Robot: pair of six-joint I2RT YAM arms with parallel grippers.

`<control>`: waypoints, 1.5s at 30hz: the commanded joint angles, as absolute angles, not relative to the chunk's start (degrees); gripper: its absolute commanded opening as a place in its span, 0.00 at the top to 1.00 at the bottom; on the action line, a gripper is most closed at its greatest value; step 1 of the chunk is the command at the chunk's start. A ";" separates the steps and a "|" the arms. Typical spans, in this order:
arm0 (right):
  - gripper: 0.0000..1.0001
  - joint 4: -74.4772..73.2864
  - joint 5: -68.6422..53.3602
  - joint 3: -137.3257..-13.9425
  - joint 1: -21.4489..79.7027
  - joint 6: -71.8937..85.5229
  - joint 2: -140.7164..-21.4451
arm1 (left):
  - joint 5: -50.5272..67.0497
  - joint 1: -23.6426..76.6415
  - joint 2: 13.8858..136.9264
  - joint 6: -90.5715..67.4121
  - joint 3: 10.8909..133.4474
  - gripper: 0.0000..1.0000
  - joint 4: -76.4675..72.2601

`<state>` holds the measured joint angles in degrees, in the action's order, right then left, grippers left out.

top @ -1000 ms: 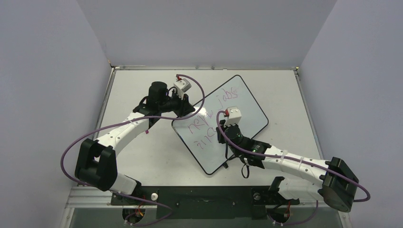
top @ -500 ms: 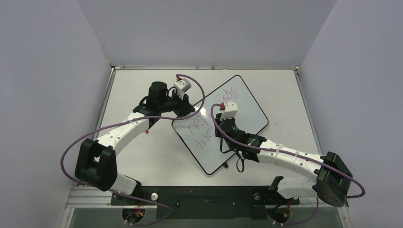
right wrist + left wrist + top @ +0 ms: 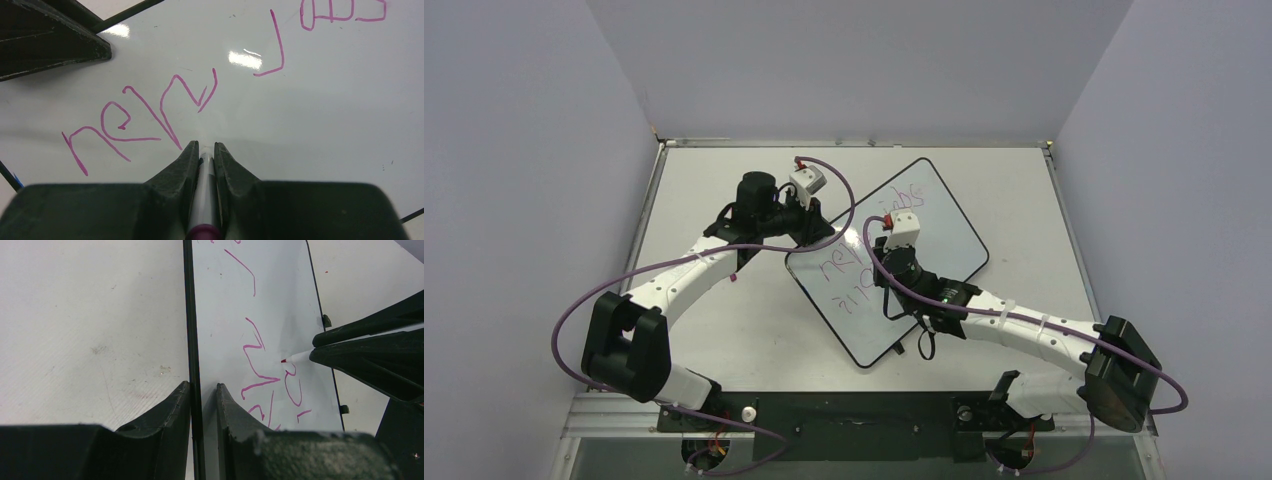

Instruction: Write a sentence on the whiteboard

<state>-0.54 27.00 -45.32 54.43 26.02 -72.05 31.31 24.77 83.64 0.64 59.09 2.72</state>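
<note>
The whiteboard (image 3: 944, 225) lies at an angle mid-table, glossy white with a thin black frame. The sentence (image 3: 849, 265), pink cursive strokes in two lines, also shows in the right wrist view (image 3: 145, 112) and the left wrist view (image 3: 260, 370). My left gripper (image 3: 816, 232) is shut on the whiteboard's black edge (image 3: 195, 390) at its left corner. My right gripper (image 3: 206, 147) is shut on a white marker pen (image 3: 206, 195) with a magenta end; its tip (image 3: 285, 360) touches the board among the strokes. In the top view the right gripper (image 3: 889, 258) hovers over the board's middle.
The light table (image 3: 724, 310) surrounds the board, with grey walls on three sides. A small black tab (image 3: 326, 320) sits on the board's near long edge. Purple cables loop over both arms.
My right gripper has moved up-left across the board with the marker, toward the upper line of writing. The left arm and the whiteboard have not moved.
</note>
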 commanded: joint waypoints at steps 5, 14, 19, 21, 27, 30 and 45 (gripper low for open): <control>1.00 0.99 26.73 -43.24 54.22 27.12 -70.89 | 30.00 24.52 82.49 3.71 59.25 1.00 -0.18; 1.00 0.19 28.27 -42.41 54.14 27.00 -69.65 | 29.97 24.53 82.40 3.73 59.33 1.00 -0.09; 1.00 0.18 28.61 -41.12 54.02 27.42 -68.68 | 30.05 24.52 82.48 3.68 59.34 1.00 -0.09; 1.00 -1.21 28.77 -40.67 53.98 27.60 -68.40 | 30.06 24.57 82.50 3.61 59.42 1.00 -0.09; 1.00 -1.34 27.54 -39.73 53.92 28.39 -68.16 | 30.05 24.52 82.52 3.69 59.42 1.00 -0.09; 1.00 -0.88 26.70 -39.42 53.99 28.80 -68.19 | 30.05 24.52 82.45 3.68 59.48 1.00 -0.09; 1.00 -2.18 24.35 -40.14 54.05 29.15 -61.39 | 30.06 24.52 82.53 3.64 59.49 1.00 -0.17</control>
